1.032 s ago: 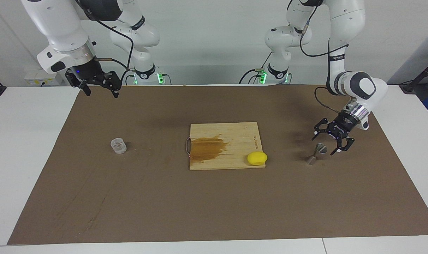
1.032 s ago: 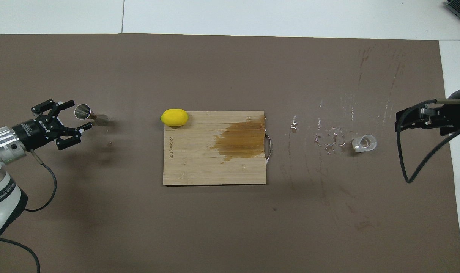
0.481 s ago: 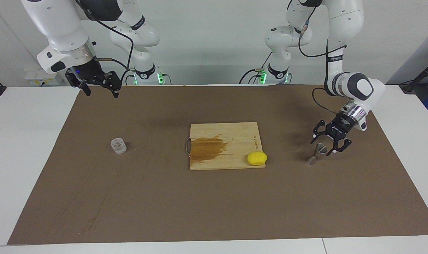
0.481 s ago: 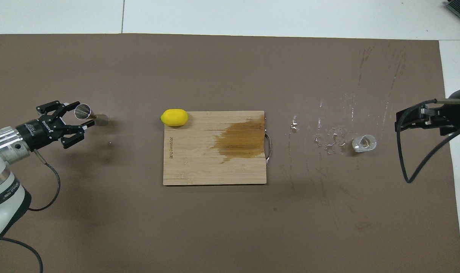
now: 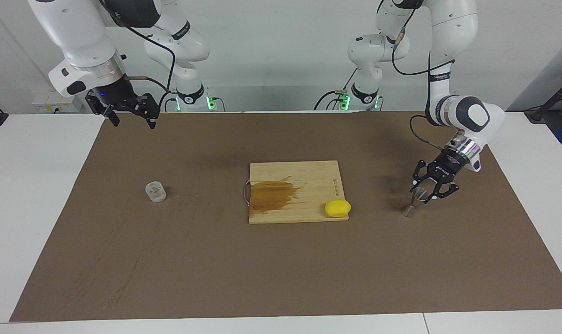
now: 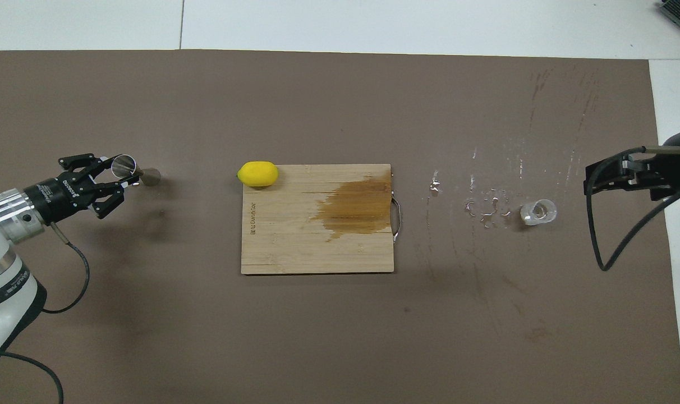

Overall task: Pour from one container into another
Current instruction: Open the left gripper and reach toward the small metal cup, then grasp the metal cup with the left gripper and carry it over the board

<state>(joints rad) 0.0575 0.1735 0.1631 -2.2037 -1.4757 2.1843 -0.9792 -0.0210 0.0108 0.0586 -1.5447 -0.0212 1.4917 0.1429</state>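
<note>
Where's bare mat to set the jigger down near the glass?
Free: mat between cutting board and glass cup on the robots' side; wet droplets sit beside the cup. Left gripper is shut on the jigger; right gripper waits open.

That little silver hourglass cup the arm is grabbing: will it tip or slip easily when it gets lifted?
Probably not. The steel jigger stands on a small base with a narrow waist, so a nudge could topple it if it weren't held. Its shiny metal looks smooth, but it is held firmly in the left gripper, whose jaws are closed on the upper cone. It seems rigid.
</note>
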